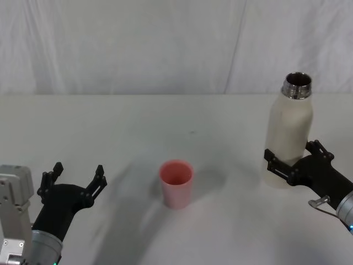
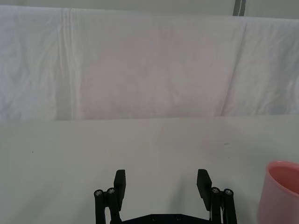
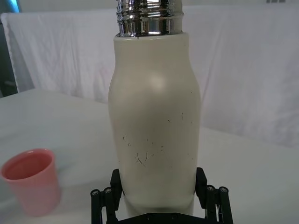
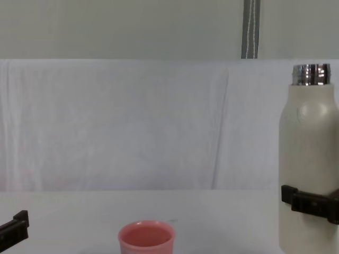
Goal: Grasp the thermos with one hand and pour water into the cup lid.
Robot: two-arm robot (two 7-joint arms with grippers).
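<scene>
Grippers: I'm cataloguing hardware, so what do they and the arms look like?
Both the left gripper and right gripper are matte black, with two linkage-style fingers and silver pivot screws. Silver-grey wrist collars sit behind them; the left arm carries a white-grey housing.

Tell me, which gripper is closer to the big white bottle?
The right gripper. It sits around the lower body of the thermos, a finger on each side. The left gripper is open, to the left of the cup lid.

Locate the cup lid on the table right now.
In the head view the cup lid stands upright near the table's middle, between the open left end effector and the thermos on the robot's right.
</scene>
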